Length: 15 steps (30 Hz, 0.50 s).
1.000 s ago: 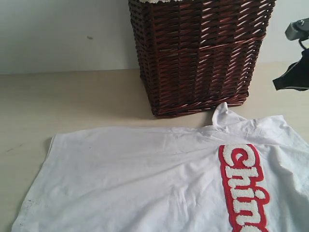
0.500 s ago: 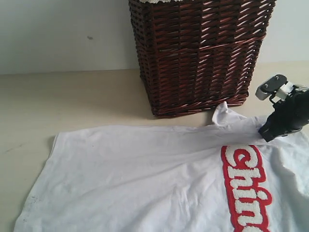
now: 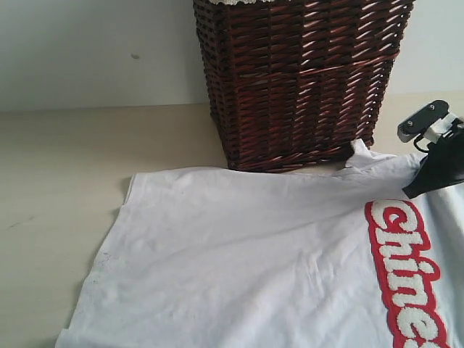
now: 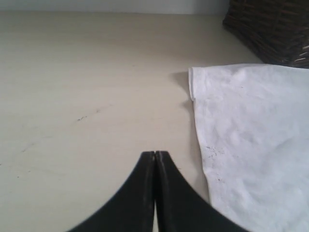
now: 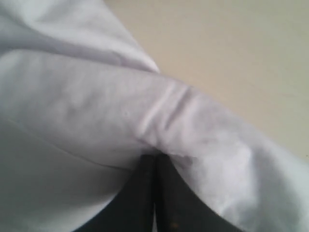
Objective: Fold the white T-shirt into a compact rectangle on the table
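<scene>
The white T-shirt point(image 3: 254, 254) is lying spread out on the pale surface point(image 3: 65, 159), print side up. Its far edge is reaching the base of the dark wicker basket point(image 3: 297, 80). The red-outlined lettering point(image 3: 406, 268) is running down the right part of the garment. A few small dark specks are showing near the shirt's left edge.

The right gripper point(image 3: 410, 192) is sitting at the shirt's far right edge, near the basket. Its jaws are pressed together and are pinching a bunched fold of fabric point(image 5: 164, 121) at their tips.

The left gripper point(image 4: 154, 153) is hovering over bare surface just beside the shirt's edge. Its jaws are closed flush and are holding nothing.
</scene>
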{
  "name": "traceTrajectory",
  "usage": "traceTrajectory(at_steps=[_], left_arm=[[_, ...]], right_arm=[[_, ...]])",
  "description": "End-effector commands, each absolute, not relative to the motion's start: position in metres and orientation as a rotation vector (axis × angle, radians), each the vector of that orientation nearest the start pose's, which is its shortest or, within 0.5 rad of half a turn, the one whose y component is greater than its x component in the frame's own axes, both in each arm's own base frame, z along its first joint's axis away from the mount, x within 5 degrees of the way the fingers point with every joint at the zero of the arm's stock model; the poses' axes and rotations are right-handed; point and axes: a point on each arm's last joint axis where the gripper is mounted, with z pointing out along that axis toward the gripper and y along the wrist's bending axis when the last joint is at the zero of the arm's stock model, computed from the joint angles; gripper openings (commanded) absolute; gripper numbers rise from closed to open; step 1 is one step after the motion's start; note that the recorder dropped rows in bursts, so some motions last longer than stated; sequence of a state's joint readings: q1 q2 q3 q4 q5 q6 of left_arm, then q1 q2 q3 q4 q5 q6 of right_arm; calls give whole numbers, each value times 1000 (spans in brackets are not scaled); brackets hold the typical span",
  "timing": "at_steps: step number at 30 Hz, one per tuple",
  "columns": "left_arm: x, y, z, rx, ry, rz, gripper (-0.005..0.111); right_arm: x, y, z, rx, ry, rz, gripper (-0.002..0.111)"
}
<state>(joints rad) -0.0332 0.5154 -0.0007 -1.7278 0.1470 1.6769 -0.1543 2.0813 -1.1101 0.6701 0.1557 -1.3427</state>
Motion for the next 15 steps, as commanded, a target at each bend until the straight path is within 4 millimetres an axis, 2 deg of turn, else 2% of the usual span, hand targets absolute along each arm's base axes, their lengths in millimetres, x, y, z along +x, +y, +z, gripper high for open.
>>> traceTrajectory(at_steps=[1,3,6,7,8,9,10,11,13,14,15], left_arm=[[93,-17,177,72,1970,-206,0],[93,-17,177,72,1970,-206,0],[93,-17,177,72,1970,-206,0],[93,-17,177,72,1970,-206,0],[93,-17,177,72,1970,-206,0],[93,-17,177,72,1970,-206,0],[93,-17,177,72,1970,-206,0],[93,-17,177,72,1970,-206,0],[93,-17,177,72,1970,-206,0],[93,-17,177,72,1970,-206,0],[93,-17,177,72,1970,-206,0]], right_arm=[[389,-53,113,-724,2463,-172,19],[385,-51,132,-740,2442,-138,38],[375,-46,162,-777,2419,-56,60],[363,-42,183,-868,2409,8,65],[353,-38,192,-981,2413,62,65],[324,-30,205,-1342,2420,213,65],[307,-28,208,-1570,2389,308,65],[278,-25,210,-1886,2275,439,64],[258,-26,213,-2012,2128,453,64],[253,-25,215,-1971,2119,465,64],[251,-23,219,-1849,2154,496,64]])
